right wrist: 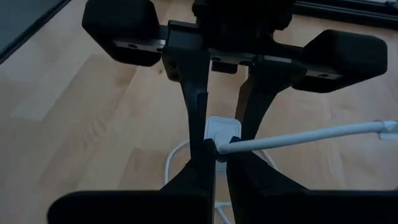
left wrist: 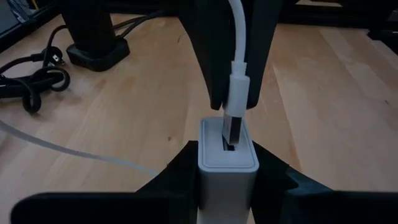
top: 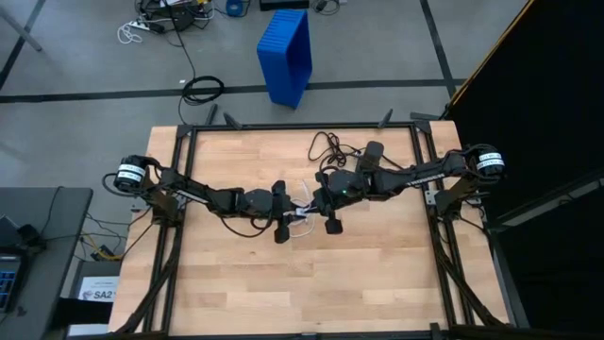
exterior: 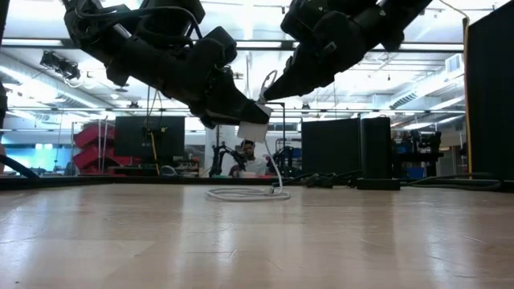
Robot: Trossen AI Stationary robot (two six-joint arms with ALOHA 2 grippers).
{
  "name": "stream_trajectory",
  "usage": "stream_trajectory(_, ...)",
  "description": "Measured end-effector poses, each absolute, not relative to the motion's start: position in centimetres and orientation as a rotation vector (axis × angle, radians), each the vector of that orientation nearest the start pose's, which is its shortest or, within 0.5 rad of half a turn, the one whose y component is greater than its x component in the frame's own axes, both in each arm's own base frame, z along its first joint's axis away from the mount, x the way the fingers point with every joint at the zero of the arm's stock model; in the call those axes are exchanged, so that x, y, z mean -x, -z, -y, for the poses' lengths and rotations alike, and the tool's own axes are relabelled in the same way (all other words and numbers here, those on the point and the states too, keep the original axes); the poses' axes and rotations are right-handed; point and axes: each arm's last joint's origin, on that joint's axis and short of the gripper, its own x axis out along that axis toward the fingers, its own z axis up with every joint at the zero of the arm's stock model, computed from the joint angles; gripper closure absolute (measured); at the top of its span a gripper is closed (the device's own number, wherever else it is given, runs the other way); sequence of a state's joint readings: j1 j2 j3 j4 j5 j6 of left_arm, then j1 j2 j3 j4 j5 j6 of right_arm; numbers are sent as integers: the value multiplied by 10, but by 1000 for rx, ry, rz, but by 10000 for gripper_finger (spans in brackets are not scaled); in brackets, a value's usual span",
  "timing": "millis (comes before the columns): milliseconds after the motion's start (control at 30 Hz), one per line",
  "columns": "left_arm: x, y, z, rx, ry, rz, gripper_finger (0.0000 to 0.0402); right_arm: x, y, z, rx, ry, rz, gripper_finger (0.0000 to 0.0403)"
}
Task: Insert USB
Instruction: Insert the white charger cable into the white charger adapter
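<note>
Mid-desk (top: 377,283), raised: left gripper (left wrist: 227,180) clamps white charger (left wrist: 227,163); right gripper (right wrist: 216,155) pinches USB (left wrist: 237,93), metal tip just above charger slot.

one USB (left wrist: 239,81) (white), one charger block (left wrist: 227,163)

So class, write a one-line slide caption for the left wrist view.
Right gripper lowers the white plug into the white charger held by the left gripper.

Thing: thin white USB cable (exterior: 269,172) with a small white plug (left wrist: 237,93)
Plug: metal tip just above the slot of a white block
Loop: lies flat on the tabletop
</note>
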State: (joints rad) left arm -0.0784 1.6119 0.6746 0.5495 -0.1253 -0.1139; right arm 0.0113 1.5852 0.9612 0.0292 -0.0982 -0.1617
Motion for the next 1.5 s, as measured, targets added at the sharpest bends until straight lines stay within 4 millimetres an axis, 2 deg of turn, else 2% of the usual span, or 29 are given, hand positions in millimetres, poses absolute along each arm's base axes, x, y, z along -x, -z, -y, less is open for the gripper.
stream_trajectory(433, -316, -172, 21, 76, -69, -381, 327, -341, -229, -8, 136, -187, -591, 402)
stream_trajectory(867, -315, -169, 21, 87, -77, -458, 327, -339, -226, -8, 128, -181, -633, 403)
stream_trajectory(1500, -321, -176, 22, 118, -69, -433, 327, -338, -225, -7, 134, -161, -641, 403)
